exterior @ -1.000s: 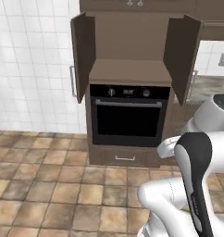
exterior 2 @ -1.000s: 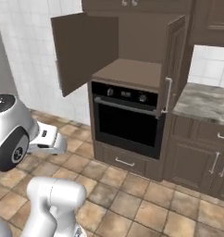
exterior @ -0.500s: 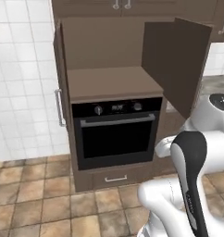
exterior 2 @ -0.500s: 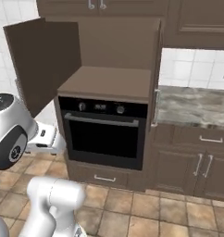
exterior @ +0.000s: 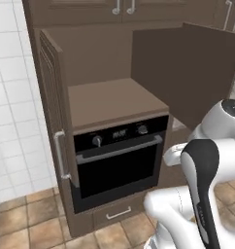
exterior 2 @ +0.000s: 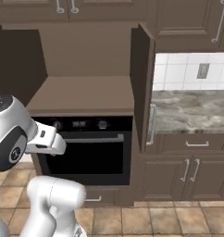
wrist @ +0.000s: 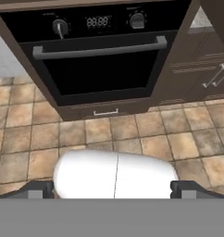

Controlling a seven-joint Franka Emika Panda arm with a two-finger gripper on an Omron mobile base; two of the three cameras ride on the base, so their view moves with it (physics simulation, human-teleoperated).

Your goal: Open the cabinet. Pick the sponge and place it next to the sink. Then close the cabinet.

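I had the cabinet [exterior 2: 86, 88] with both doors wide open, and I could not spot the sponge on its shelf. My gripper [wrist: 114, 187] was spread wide, holding nothing. The arm could bump the right door [exterior: 187, 73] (it sticks out far). The base had rolled closer than a second before.

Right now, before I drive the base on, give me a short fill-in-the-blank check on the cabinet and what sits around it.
Both doors of the tall dark-brown wooden cabinet stand ____. Directly below its plain brown shelf sits a black ____. The grey marble counter lies to the cabinet's ____. The claw's jaws are ____.

Missing: open; oven; right; open
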